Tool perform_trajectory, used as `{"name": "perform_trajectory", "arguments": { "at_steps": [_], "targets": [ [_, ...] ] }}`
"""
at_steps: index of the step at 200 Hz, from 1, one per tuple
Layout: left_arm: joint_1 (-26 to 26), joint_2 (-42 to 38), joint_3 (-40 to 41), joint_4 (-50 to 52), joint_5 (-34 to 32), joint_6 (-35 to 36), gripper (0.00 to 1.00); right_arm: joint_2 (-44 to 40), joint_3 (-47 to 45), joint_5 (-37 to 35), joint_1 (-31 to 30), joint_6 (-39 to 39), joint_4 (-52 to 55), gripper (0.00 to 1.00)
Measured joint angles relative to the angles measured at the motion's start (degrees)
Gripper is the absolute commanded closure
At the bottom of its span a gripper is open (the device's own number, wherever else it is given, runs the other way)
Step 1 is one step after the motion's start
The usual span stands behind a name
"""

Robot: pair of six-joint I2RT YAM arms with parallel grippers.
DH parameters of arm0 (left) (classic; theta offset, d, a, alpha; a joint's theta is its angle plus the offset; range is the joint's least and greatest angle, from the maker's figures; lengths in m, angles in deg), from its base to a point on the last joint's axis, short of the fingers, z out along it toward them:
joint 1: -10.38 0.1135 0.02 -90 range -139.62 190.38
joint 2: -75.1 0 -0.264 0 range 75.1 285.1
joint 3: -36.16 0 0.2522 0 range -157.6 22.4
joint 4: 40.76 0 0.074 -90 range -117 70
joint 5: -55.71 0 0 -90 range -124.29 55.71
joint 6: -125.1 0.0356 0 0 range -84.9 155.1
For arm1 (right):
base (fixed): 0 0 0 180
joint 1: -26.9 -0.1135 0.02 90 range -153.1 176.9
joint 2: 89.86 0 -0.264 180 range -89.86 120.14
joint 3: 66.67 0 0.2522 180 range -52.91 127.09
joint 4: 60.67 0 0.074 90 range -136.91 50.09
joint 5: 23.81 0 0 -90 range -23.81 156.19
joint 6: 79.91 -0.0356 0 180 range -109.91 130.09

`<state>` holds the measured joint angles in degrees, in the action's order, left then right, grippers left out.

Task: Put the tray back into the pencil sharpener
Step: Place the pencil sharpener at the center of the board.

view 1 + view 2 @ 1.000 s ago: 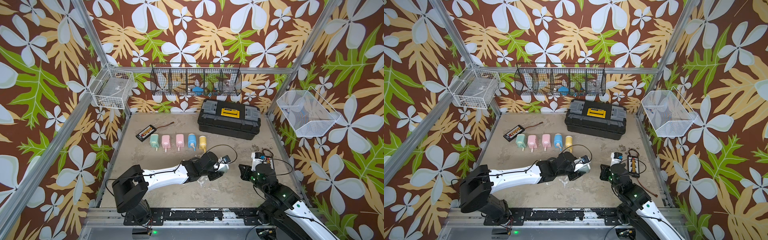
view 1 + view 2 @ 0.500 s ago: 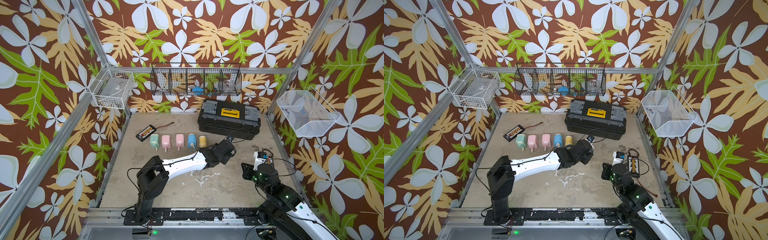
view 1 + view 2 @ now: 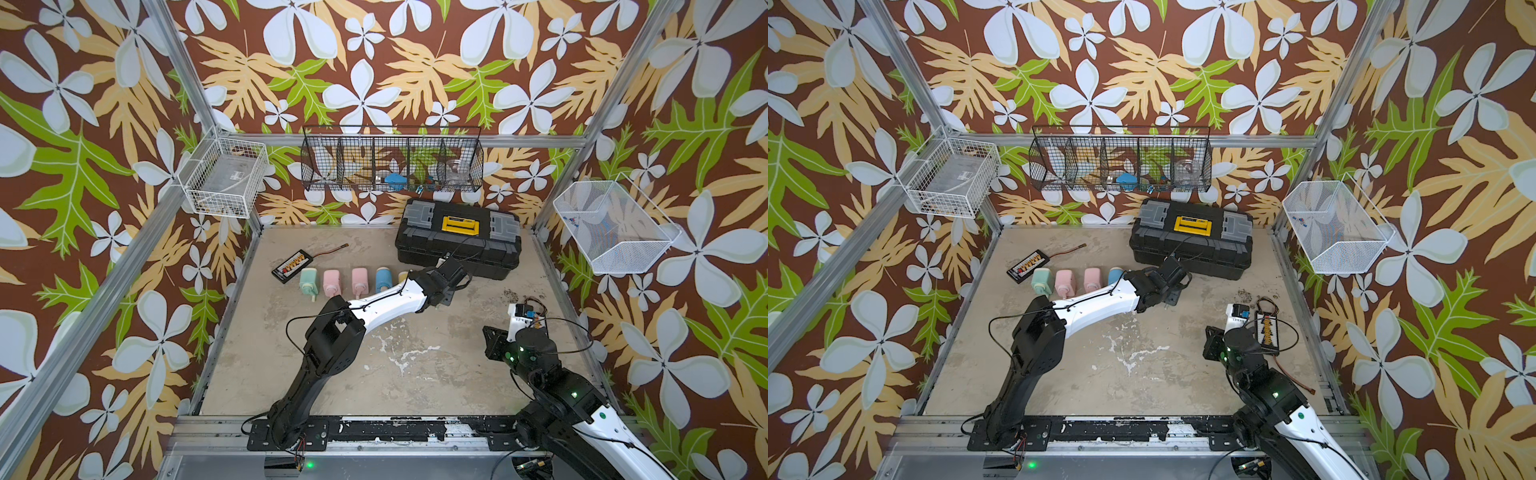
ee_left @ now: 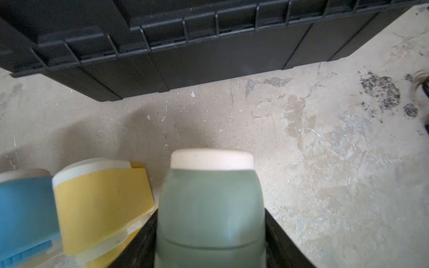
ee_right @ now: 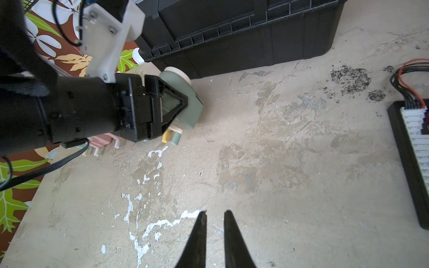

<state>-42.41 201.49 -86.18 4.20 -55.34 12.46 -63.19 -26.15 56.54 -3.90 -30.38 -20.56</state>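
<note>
The left gripper (image 5: 180,103) is clamped on the sides of a sage-green pencil sharpener (image 4: 211,204), holding it low over the table (image 5: 278,162). It is just beside the yellow sharpener (image 4: 99,204) at the end of the pastel row and in front of the black toolbox (image 4: 185,58). No loose tray lies in view. The fingers cover much of the body, so it cannot be told whether the tray sits fully home.

The right gripper (image 5: 216,212) hangs well apart over bare table, its jaws a narrow gap apart and empty.

The step looks like setting the sharpener down in line. To do it well, the left arm should lower it straight and keep clear of the yellow neighbour. It should let go only once the base rests flat, so the crank (image 5: 176,139) does not tip it.
</note>
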Motion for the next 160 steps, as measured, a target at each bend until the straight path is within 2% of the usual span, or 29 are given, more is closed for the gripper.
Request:
{"name": "perform_trajectory", "arguments": {
  "at_steps": [88, 132, 154, 160],
  "targets": [
    [3.13, 6.75, -6.82, 4.55, -0.59, -5.51, 0.99, 0.44, -0.31, -0.22, 0.0, -0.04, 0.2, 0.83],
    [3.08, 8.28, -7.43, 4.48, -0.94, -5.7, 0.79, 0.68, -0.33, -0.22, 0.0, -0.04, 0.2, 0.83],
    [3.08, 8.72, -7.43, 4.48, -0.92, -5.7, 0.73, 0.72, -0.35, -0.22, 0.0, -0.04, 0.22, 0.83],
    [3.08, 8.74, -7.41, 4.48, -0.92, -5.7, 0.67, 0.72, -0.35, -0.22, 0.0, -0.04, 0.22, 0.83]
  ]
}}
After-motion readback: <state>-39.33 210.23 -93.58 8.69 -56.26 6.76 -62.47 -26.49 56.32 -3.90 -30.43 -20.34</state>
